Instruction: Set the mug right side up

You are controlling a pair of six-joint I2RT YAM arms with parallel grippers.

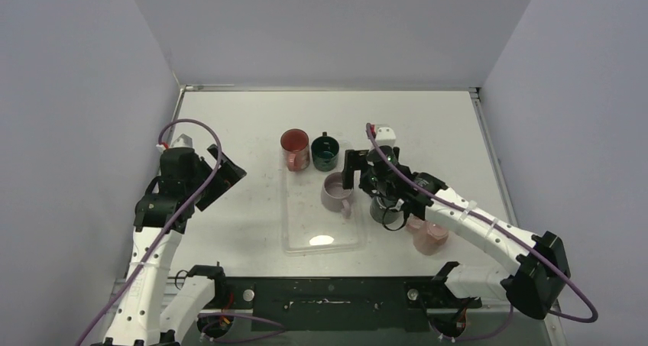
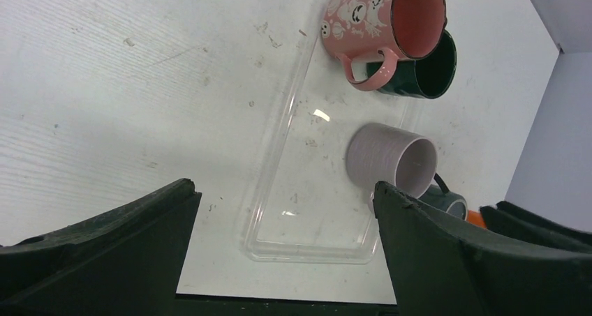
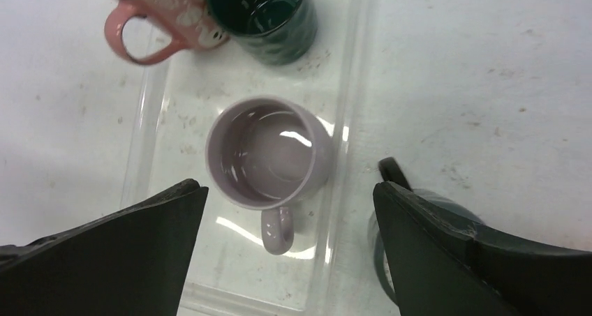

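Right wrist view: lilac mug (image 3: 269, 155) upright in clear tray (image 3: 143, 145), right fingers (image 3: 105, 253) spread near it, left fingers (image 2: 91, 250) spread

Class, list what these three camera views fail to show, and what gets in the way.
- Dark mug: right wrist view, mostly behind a finger of the right end effector.
- Plain pink mug: top view, partly under the right arm; orientation unclear.
- Patterned mug: right wrist view, cut off by the top edge.

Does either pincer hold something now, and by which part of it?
Nothing is held. The right pincer is open, not touching the upright lilac ceramic mug; the left pincer is open too.
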